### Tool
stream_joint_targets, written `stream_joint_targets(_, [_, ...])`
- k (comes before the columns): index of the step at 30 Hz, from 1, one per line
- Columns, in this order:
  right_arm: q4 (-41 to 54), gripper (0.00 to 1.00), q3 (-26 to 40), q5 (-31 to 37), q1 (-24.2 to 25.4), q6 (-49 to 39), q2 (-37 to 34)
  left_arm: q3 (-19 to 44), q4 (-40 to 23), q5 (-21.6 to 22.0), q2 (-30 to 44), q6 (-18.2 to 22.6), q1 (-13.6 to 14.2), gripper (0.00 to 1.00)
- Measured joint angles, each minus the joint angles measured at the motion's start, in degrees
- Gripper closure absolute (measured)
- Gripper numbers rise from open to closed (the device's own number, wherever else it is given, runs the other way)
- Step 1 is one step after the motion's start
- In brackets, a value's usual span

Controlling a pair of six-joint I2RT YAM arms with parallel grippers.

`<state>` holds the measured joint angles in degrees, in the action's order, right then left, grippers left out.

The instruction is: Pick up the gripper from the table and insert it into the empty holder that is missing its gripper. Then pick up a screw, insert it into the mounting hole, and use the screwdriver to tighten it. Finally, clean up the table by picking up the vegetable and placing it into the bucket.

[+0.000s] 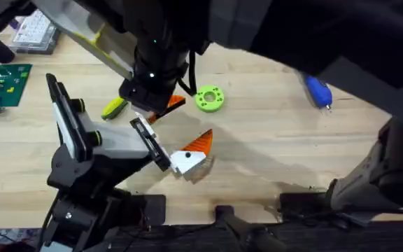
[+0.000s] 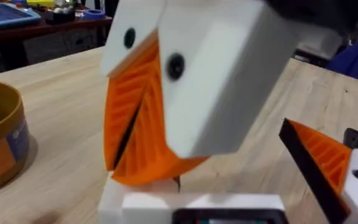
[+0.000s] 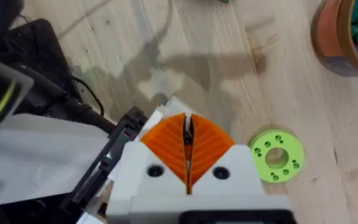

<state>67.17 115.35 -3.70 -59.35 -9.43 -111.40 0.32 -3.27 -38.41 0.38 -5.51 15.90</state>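
Right gripper (image 3: 187, 146) shut, above holder (image 1: 110, 143); vegetable (image 1: 115, 106) beside.

Open counter (image 1: 271, 150) right of centre: bare wood between the green ring (image 1: 209, 98) and the screwdriver (image 1: 318, 91), clear approach there. Left side is crowded: the holder (image 1: 93, 143) takes up the lower left, its black arm carrying the orange-and-white gripper (image 1: 193, 154). Vegetable (image 1: 115, 107) sits boxed in between holder and the dark arm overhead.
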Motion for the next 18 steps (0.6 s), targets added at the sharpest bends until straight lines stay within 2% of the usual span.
stream_joint_targets(11, [1.10,0.989,0.13,-0.20,0.00,0.00,0.01,0.00,-0.02,-0.27,0.04,-0.36,0.05,0.010])
stream_joint_targets(13, [1.04,0.847,0.13,-0.24,0.00,0.33,0.01,0.00,-0.03,-0.12,0.06,-0.41,0.05,0.007])
stream_joint_targets(14, [1.01,0.744,0.15,0.08,0.00,0.23,0.01,0.00,-0.04,-0.06,0.05,-0.51,0.05,0.008])
stream_joint_targets(18, [0.84,0.144,0.32,2.76,1.36,0.23,0.01,0.00,-0.01,0.28,0.04,-0.59,-0.02,0.010])
